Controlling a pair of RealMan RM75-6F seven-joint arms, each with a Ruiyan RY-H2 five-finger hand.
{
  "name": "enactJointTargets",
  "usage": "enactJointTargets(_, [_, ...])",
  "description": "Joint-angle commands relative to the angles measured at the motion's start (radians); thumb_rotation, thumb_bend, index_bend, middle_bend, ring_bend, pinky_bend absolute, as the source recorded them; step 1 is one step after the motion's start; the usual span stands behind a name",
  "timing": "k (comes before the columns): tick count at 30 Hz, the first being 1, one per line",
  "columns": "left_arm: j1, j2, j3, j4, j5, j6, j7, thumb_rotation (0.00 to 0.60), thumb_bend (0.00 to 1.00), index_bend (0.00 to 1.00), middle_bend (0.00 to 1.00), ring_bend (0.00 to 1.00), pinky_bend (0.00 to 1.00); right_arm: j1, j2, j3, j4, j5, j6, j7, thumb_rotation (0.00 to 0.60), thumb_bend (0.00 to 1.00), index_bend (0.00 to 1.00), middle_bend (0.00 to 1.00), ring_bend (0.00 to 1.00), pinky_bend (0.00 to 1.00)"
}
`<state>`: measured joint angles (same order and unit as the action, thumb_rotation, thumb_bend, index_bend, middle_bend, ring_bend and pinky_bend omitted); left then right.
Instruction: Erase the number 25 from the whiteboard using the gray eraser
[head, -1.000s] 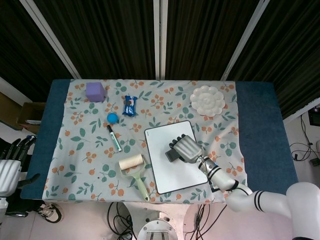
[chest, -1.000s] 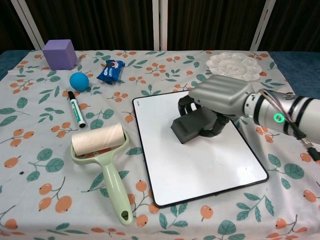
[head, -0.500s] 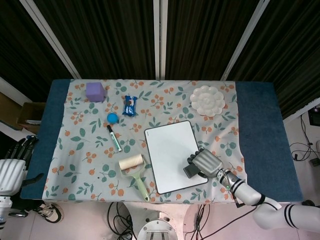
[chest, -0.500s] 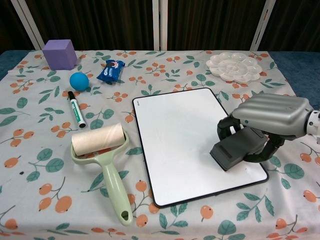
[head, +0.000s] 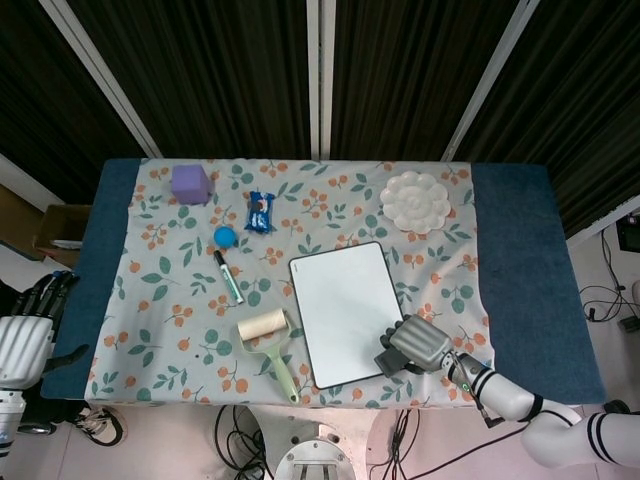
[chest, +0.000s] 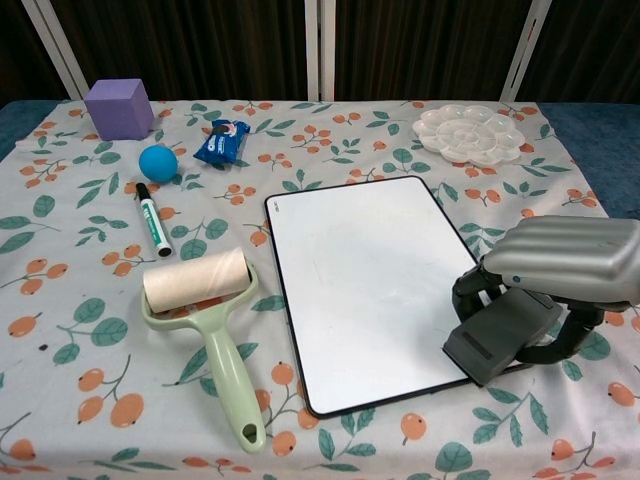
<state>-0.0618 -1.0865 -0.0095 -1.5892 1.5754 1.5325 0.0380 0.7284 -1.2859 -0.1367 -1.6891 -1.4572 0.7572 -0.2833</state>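
The whiteboard (chest: 360, 285) (head: 342, 310) lies on the floral cloth with a blank white face; no writing shows on it. My right hand (chest: 560, 275) (head: 418, 343) grips the gray eraser (chest: 502, 335) (head: 392, 359) at the board's near right corner, with the eraser over the board's edge. My left hand (head: 22, 335) hangs off the table's left side in the head view, holding nothing, fingers apart.
A green-handled lint roller (chest: 205, 310) lies left of the board. A marker (chest: 153, 218), blue ball (chest: 157, 161), purple cube (chest: 119, 108) and snack packet (chest: 222, 141) sit at the back left. A white palette dish (chest: 468, 133) stands at the back right.
My right hand has dragged the eraser from the board's middle toward its near right corner. The left hand has barely moved.
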Motion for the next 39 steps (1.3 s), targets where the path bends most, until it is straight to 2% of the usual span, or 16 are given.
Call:
enactJointTargets(1, [0.0,0.001,0.001,-0.002,0.002,0.001,0.001,0.6,0.0,0.09,0.08,0.06,0.17,-0.013,0.031,-0.004,-0.037,-0.027,0.028,0.033,0.6,0.23,0.98,0.78,0.71,0.77])
enactJointTargets(5, [0.002,0.002,0.003,-0.005,0.003,0.002,-0.003,0.6,0.0,0.09,0.08,0.06,0.17,-0.043,0.077,0.008,-0.07,-0.09,0.125,0.104,0.6,0.23,0.99,0.78,0.71,0.77])
enactJointTargets(8, [0.003,0.003,0.005,-0.005,0.006,0.004,-0.014,0.6,0.0,0.09,0.08,0.06,0.17,-0.086,0.102,0.034,-0.057,-0.134,0.25,0.171,0.6,0.23,0.99,0.78,0.71,0.77])
enactJointTargets(12, [0.002,0.004,0.003,-0.005,0.009,0.007,-0.015,0.6,0.0,0.09,0.08,0.06,0.17,-0.159,0.092,0.113,0.056,-0.107,0.436,0.198,0.6,0.23,0.98,0.78,0.71,0.77])
enactJointTargets(14, [0.0,0.003,0.002,-0.004,0.011,0.008,-0.014,0.6,0.0,0.09,0.08,0.06,0.17,-0.184,0.069,0.136,0.119,-0.08,0.477,0.198,0.6,0.23,0.97,0.78,0.71,0.77])
enactJointTargets(19, [-0.005,-0.003,0.003,0.0,0.012,-0.002,-0.014,0.6,0.0,0.09,0.08,0.06,0.17,-0.213,-0.002,0.162,0.28,0.004,0.458,0.234,0.6,0.23,0.94,0.78,0.71,0.77])
enactJointTargets(23, [-0.01,-0.008,0.004,0.0,0.015,-0.007,-0.009,0.6,0.0,0.09,0.08,0.06,0.17,-0.212,-0.07,0.17,0.397,0.026,0.418,0.27,0.6,0.23,0.94,0.78,0.71,0.77])
enactJointTargets(29, [-0.01,-0.006,0.005,-0.006,0.017,-0.005,-0.002,0.6,0.0,0.09,0.08,0.06,0.17,-0.19,-0.142,0.167,0.509,0.018,0.351,0.312,0.6,0.23,0.94,0.77,0.71,0.77])
enactJointTargets(33, [-0.006,-0.004,0.006,-0.009,0.018,0.001,0.003,0.6,0.0,0.09,0.08,0.06,0.17,-0.175,-0.179,0.163,0.563,0.015,0.305,0.323,0.6,0.23,0.89,0.76,0.71,0.76])
enactJointTargets(35, [-0.004,-0.003,0.007,-0.01,0.017,0.002,0.004,0.6,0.0,0.09,0.08,0.06,0.17,-0.173,-0.189,0.161,0.58,0.01,0.299,0.324,0.6,0.22,0.83,0.73,0.69,0.74])
enactJointTargets(36, [-0.004,-0.002,0.007,-0.01,0.016,0.002,0.004,0.6,0.0,0.09,0.08,0.06,0.17,-0.173,-0.191,0.157,0.586,0.007,0.29,0.326,0.6,0.21,0.75,0.68,0.65,0.7])
enactJointTargets(37, [-0.004,-0.002,0.008,-0.01,0.015,0.002,0.004,0.6,0.0,0.09,0.08,0.06,0.17,-0.171,-0.188,0.151,0.586,0.007,0.274,0.327,0.6,0.2,0.64,0.6,0.56,0.63])
enactJointTargets(38, [-0.004,-0.001,0.008,-0.011,0.015,0.001,0.004,0.6,0.0,0.09,0.08,0.06,0.17,-0.167,-0.18,0.144,0.582,0.008,0.251,0.321,0.6,0.18,0.47,0.47,0.43,0.52])
enactJointTargets(39, [-0.004,-0.001,0.008,-0.011,0.015,0.001,0.004,0.6,0.0,0.09,0.08,0.06,0.17,-0.16,-0.166,0.136,0.572,0.01,0.221,0.308,0.6,0.14,0.26,0.29,0.24,0.35])
